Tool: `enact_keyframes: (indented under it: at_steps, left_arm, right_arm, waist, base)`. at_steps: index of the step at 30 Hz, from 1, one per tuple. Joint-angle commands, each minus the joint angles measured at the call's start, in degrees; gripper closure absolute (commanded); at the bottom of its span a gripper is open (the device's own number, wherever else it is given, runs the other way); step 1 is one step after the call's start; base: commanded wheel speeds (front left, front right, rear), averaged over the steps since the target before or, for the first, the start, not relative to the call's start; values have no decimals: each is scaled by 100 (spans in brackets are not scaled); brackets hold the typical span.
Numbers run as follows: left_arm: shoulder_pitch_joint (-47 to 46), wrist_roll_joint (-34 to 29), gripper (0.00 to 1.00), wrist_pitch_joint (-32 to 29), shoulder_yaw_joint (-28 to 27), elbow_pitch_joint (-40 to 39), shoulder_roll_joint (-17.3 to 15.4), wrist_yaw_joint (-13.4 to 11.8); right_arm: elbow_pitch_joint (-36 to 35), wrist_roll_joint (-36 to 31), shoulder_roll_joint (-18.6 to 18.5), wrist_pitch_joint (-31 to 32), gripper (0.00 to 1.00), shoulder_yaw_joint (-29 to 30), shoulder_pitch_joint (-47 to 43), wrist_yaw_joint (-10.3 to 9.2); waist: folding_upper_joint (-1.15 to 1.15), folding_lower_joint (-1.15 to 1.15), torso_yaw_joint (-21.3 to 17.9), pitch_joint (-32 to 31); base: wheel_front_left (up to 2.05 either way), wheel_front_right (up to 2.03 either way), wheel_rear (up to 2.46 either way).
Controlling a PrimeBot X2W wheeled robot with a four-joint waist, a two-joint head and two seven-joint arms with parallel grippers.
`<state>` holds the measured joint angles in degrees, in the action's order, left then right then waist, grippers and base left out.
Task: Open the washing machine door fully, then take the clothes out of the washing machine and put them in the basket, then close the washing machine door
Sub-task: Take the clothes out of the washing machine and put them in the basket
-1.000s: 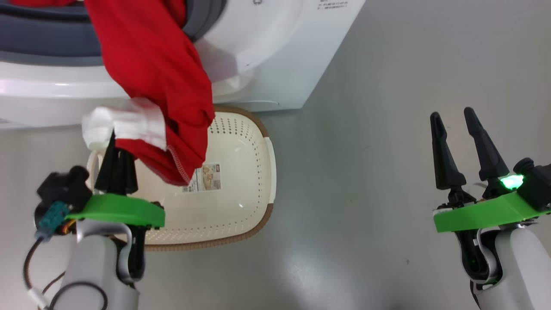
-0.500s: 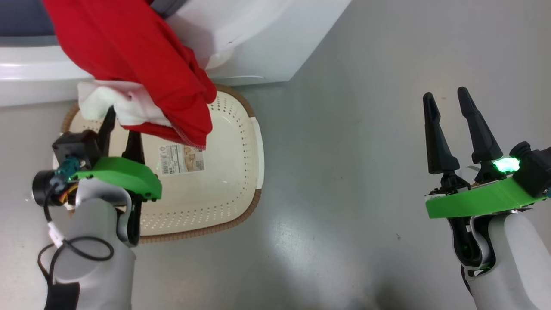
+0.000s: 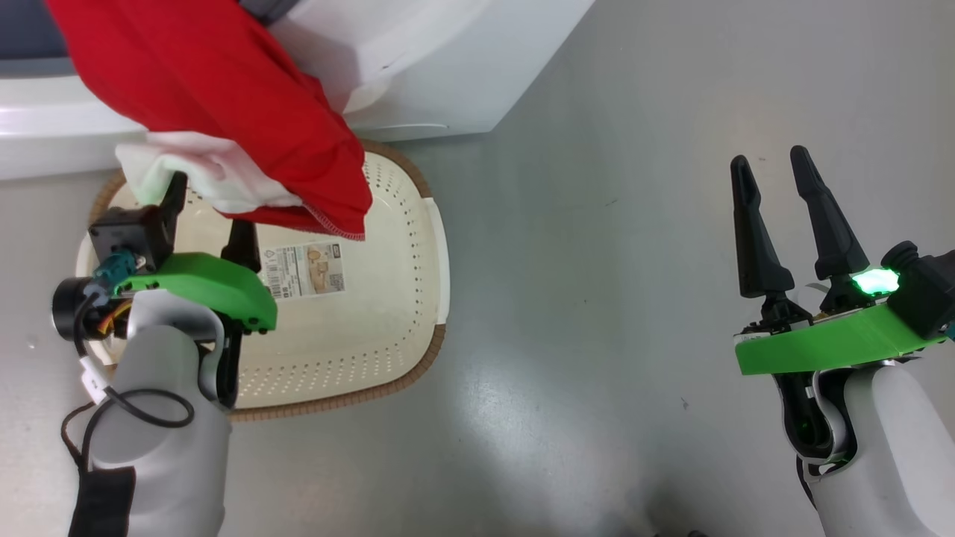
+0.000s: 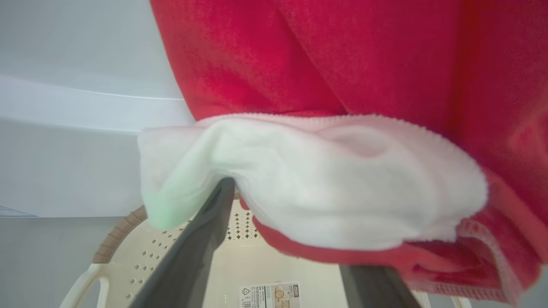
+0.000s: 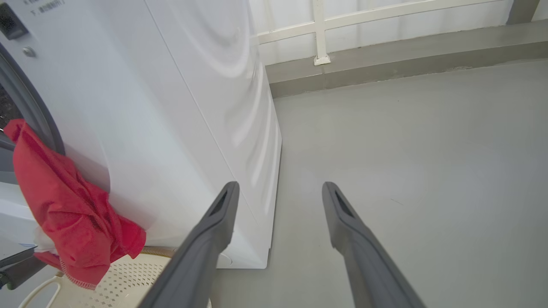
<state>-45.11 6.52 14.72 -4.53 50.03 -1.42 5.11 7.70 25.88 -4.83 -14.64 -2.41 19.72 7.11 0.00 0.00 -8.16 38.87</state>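
The clothes, red with a white panel, hang out of the washing machine opening and down over the basket. My left gripper is open above the basket, and the garment's white panel lies draped over its fingertips. In the right wrist view the clothes dangle from the grey gasket, their lower end just over the basket. My right gripper stands open and empty over bare floor, far to the right. The washing machine door is out of view.
The basket sits on the grey floor right against the washer's front, a label sticker on its bottom. A low wall with a white railing runs behind the machine. Open floor lies between the two arms.
My left gripper has gone from shut on the white panel to open; the garment still rests on its fingers. The head view has shifted, and the right arm looks unchanged.
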Motion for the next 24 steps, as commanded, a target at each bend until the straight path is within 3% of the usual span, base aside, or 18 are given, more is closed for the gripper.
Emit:
enact_keyframes:
  at_steps: [1,9,24]
  left_arm:
    - [107,-53,0,28,-130,-88,-158,35]
    - [475,194,0,28,-99,-440,-148,107]
    - [1475,806,0,28,360,-1811,-146,72]
  right_arm:
    - [-112,59,-8,-36,0,-94,-63,37]
    - [-80,35,-69,-36,0,-69,-122,37]
    - [-66,13,-224,-36,0,4,-329,37]
  waist:
    - [0,0,29,-34]
    - [0,0,186,-228]
    - [0,0,467,-572]
  base:
    - [0,0,0]
    - [0,0,0]
    - [0,0,0]
